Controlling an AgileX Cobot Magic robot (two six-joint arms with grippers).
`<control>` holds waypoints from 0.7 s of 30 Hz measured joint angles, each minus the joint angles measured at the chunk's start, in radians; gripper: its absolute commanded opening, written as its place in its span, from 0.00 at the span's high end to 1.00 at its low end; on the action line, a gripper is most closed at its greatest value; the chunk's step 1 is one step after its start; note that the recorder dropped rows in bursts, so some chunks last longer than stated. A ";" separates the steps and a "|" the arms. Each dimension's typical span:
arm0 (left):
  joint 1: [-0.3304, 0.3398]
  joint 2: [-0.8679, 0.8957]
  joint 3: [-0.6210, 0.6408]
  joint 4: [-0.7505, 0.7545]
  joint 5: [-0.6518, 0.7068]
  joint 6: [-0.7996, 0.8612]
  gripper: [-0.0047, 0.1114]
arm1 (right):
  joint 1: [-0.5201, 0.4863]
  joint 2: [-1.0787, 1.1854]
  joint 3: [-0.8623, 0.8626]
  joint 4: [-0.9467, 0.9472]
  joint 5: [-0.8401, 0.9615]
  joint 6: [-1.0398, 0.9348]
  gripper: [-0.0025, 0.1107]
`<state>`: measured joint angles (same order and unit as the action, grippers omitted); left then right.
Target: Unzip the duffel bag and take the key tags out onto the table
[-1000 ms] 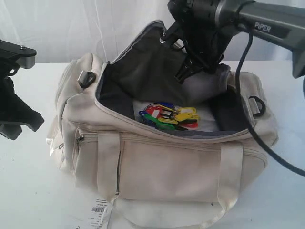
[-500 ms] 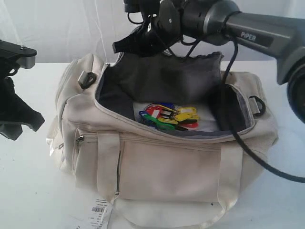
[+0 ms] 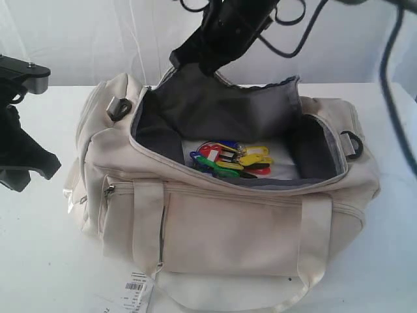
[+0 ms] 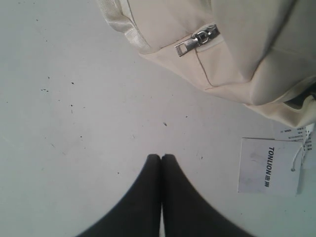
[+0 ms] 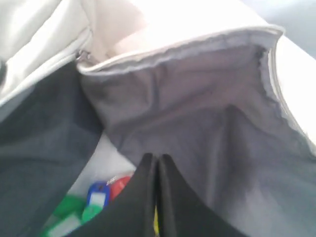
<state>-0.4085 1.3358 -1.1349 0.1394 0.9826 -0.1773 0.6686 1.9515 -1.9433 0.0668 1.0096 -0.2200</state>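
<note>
Visibly unzipped duffel bag [image 3: 228,228], multicol. key tags [image 3: 231,160]

1. The right arm [image 3: 228,26] runs off the exterior view's top edge, and the right gripper [image 5: 157,159] is soft and blurred in its wrist view
2. The key tags [image 3: 231,160] are partly hidden behind the front rim of the duffel bag [image 3: 228,228] — in the right wrist view they are a blur, cut by the edge
3. The hangtag [image 3: 138,291] is cut by the exterior view's bottom edge — its print is too small to read
4. The left arm [image 3: 23,153] runs off the exterior view's left edge
</note>
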 measured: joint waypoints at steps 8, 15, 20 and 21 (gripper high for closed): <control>0.000 0.000 0.000 0.000 0.002 0.000 0.96 | 0.000 -0.034 0.087 0.080 0.202 -0.032 0.98; 0.000 0.000 0.000 0.000 0.004 0.000 0.96 | 0.000 -0.006 0.185 0.172 0.213 -0.179 0.98; 0.000 0.000 0.000 0.000 0.004 0.000 0.96 | 0.000 0.018 0.187 0.167 0.164 -0.252 0.95; 0.000 0.000 0.000 0.000 0.004 0.000 0.96 | 0.000 0.023 0.187 0.162 0.142 -0.259 0.92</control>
<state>-0.4085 1.3358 -1.1349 0.1394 0.9862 -0.1773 0.6686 1.9740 -1.7566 0.2289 1.1516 -0.4793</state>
